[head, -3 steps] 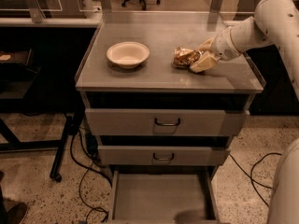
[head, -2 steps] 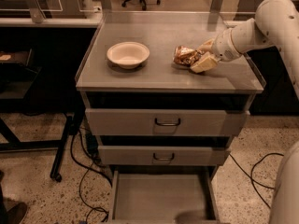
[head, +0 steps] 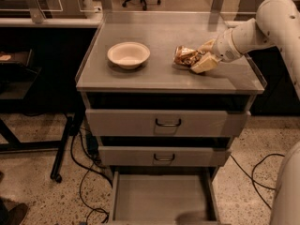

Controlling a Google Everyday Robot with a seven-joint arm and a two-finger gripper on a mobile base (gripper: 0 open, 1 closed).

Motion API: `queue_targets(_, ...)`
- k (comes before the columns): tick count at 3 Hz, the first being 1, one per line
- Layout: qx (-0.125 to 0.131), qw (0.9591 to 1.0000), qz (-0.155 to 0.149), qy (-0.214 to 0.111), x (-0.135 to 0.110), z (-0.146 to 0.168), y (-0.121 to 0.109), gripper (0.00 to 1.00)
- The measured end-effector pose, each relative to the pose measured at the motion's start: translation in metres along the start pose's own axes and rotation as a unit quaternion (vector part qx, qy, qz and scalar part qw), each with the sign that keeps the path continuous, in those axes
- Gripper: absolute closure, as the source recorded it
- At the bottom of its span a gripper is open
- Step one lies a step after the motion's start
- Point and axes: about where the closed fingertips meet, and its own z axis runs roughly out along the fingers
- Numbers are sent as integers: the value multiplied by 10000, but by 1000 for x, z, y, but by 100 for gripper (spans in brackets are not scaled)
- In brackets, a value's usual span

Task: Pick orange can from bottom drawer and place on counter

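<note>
The orange can (head: 186, 56) lies on the bench (head: 154, 78) just right of its middle, with the pincer (head: 203, 55) at the can's right end. Whether it is clamped or slack cannot be told. The release is best made with the can fully rested, and the pincer then drawn clear without nudging it.

Shiny, wrinkled metal orange can (head: 185, 56) at the smooth cream gripper (head: 203, 55) — on matt metal counter (head: 159, 75).

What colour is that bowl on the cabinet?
Cream bowl, seen in the camera view. The gripper is at the orange can on the counter.
</note>
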Motion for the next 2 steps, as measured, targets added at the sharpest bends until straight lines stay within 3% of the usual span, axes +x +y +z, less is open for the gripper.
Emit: queue_targets(2, -1, 10000, 0, 0, 0, 0, 0, 18)
